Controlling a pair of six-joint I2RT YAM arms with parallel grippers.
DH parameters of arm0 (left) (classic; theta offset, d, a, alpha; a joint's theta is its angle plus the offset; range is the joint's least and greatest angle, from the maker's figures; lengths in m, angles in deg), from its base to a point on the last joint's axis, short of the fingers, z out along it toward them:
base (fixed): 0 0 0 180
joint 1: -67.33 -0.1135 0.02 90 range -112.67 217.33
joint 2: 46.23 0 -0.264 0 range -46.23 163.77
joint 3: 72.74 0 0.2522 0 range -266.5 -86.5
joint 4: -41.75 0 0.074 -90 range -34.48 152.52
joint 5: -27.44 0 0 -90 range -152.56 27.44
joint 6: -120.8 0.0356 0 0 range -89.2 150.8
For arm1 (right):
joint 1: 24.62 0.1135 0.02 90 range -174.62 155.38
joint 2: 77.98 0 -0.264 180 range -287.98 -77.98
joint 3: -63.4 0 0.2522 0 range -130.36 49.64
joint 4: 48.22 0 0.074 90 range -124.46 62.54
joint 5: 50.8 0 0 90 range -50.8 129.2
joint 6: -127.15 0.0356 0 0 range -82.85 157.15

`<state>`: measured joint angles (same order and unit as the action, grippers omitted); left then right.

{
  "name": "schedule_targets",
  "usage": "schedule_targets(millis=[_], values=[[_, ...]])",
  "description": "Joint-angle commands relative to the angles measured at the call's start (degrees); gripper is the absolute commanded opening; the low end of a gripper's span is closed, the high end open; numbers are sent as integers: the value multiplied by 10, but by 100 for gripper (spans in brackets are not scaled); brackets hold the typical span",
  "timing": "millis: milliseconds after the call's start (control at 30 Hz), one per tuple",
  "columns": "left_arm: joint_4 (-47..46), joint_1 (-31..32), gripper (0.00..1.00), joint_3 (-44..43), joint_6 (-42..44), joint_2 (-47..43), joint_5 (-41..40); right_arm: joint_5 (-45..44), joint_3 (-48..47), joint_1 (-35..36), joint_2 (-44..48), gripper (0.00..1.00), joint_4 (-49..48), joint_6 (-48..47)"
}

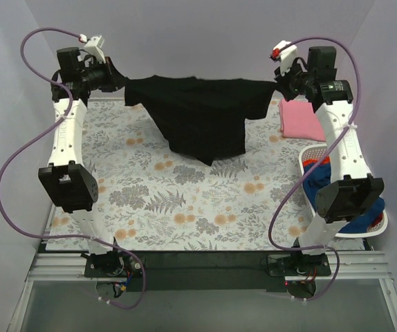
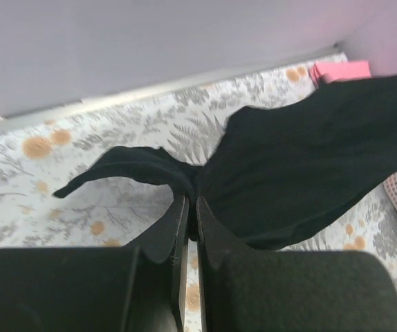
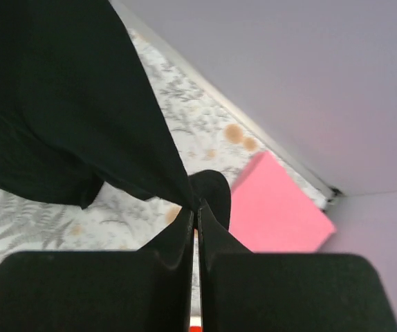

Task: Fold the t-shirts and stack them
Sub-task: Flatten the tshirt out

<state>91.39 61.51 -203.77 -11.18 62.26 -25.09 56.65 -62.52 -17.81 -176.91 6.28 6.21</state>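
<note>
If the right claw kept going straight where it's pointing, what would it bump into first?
The right gripper is pinching the black t-shirt, so that comes first. Past it, probably the flowery table beside the folded pink shirt, though depth is unclear.

We see a black t-shirt point(image 1: 202, 117) stretched in the air over the far part of the floral table point(image 1: 185, 200), pinched at one end by the left gripper point(image 1: 121, 81) and at the other by the right gripper point(image 1: 276, 84). Its middle sags to a loose point. Just right of it lies a pink t-shirt point(image 1: 301, 119), folded into a flat rectangle at the far right corner, and nearer to us crumpled blue clothing point(image 1: 319, 181) fills the white basket point(image 1: 312, 149).
</note>
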Motion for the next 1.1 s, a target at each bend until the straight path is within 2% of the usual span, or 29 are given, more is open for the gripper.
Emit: schedule_targets(millis=[0,67,100,133,200,233,267,300,333,367,467,500,567,733,800,900,1067], values=[[-23,-52,0,4,-25,-49,3,-34,-28,-36,23,1,4,-25],[-13,-72,0,54,1,-86,43,-28,11,-42,65,1,12,-39],[-6,-75,0,95,20,-107,59,-25,82,-41,85,1,11,-51],[12,-77,0,169,41,-156,72,-21,120,-42,125,1,12,-56],[43,-78,0,263,140,-203,106,3,210,-42,164,1,15,-72],[84,-78,0,352,183,-250,110,9,298,-36,196,1,20,-78],[102,-78,2,394,248,-268,102,21,342,-35,210,1,24,-88],[128,-78,12,431,300,-287,97,29,384,-31,225,1,28,-104],[173,-78,23,478,342,-303,84,30,477,-17,250,1,29,-135],[180,-81,44,558,373,-342,48,17,514,-10,260,1,28,-153],[188,-90,63,665,470,-419,24,-1,620,7,279,1,23,-194],[193,-89,71,673,490,-430,30,-2,630,8,280,1,20,-199],[198,-89,76,662,492,-434,50,-4,642,8,274,1,16,-210],[220,-76,74,595,496,-321,104,-3,620,8,234,1,19,-207],[197,-50,72,574,474,-297,101,-3,610,8,229,1,19,-207],[149,11,70,557,423,-270,80,-1,605,8,231,1,21,-206],[78,149,70,500,350,-200,92,30,592,11,249,1,36,-205]])
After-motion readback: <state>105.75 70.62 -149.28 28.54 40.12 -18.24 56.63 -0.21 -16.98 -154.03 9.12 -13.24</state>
